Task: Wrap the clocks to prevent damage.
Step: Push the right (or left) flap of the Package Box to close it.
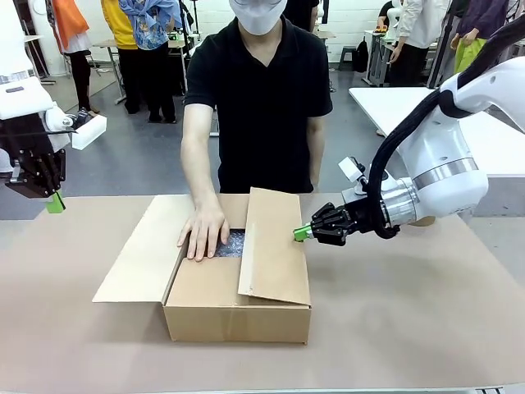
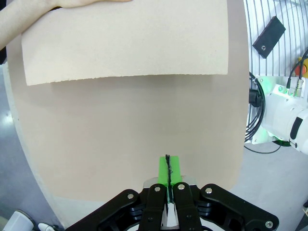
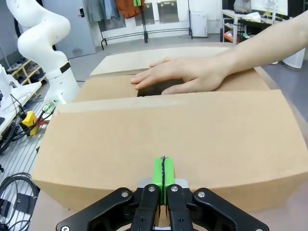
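While we scan from the near edge of the table (image 1: 394, 328), the cardboard box (image 1: 238, 316) comes first, sitting just left of centre. Its near flap (image 1: 205, 283) is folded down flat over the opening. The left flap (image 1: 143, 250) is splayed outward toward the table's left edge. The right flap (image 1: 275, 246) is folded inward, tilted and not fully down.

Contents: the clocks (image 1: 234, 244) are inside the box. We see them as a greyish bubble-wrapped patch in the gap between the flaps; no dial can be made out.

The person's hand (image 1: 203, 234) lies palm down across that gap, fingers over the near flap and the bundle.

Our right gripper (image 1: 300, 233) has its green pads pressed together with nothing between them. Its tip is at the outer face of the right flap; from the wrist view it looks to be touching.

Our left gripper (image 1: 55, 203) hangs above the table's far left corner, well apart from the box, with pads squeezed together and nothing held.

The person stands at the far edge.
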Robot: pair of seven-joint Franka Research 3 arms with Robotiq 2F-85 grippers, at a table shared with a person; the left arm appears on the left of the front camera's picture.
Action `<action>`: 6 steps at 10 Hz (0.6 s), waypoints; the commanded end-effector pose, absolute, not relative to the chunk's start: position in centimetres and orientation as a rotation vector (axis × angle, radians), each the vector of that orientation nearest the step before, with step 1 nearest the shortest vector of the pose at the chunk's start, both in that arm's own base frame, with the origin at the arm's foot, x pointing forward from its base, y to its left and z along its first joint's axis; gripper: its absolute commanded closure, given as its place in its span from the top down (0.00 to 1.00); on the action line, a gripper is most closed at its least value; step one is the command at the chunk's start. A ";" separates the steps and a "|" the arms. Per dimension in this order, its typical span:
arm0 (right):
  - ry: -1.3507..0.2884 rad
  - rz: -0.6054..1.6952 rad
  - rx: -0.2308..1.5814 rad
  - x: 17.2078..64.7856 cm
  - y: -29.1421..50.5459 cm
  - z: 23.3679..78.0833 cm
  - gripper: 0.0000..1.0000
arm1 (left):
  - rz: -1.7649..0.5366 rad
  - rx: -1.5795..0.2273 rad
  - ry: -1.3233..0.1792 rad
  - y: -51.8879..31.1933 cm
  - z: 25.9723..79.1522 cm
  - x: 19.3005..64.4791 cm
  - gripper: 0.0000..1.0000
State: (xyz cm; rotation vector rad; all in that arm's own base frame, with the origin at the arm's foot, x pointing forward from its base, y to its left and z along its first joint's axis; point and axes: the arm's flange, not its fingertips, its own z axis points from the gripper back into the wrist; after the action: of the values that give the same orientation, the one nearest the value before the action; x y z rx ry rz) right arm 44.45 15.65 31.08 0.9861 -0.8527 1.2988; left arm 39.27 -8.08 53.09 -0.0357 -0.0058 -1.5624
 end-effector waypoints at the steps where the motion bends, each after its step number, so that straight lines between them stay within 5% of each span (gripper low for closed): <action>1: -0.825 1.283 0.955 44.9 17.1 29.8 0.01 | -1.551 -0.037 0.003 -8.0 53.3 39.3 0.00; 6: -0.802 1.309 0.939 45.6 18.2 29.1 0.01 | -1.551 -0.037 0.003 -8.0 53.3 39.3 0.00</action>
State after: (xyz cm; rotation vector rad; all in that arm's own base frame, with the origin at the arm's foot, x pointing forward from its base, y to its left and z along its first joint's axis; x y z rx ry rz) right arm 45.03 17.04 30.93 0.9794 -0.8431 1.3216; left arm 39.27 -8.08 53.09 -0.0358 -0.0058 -1.5624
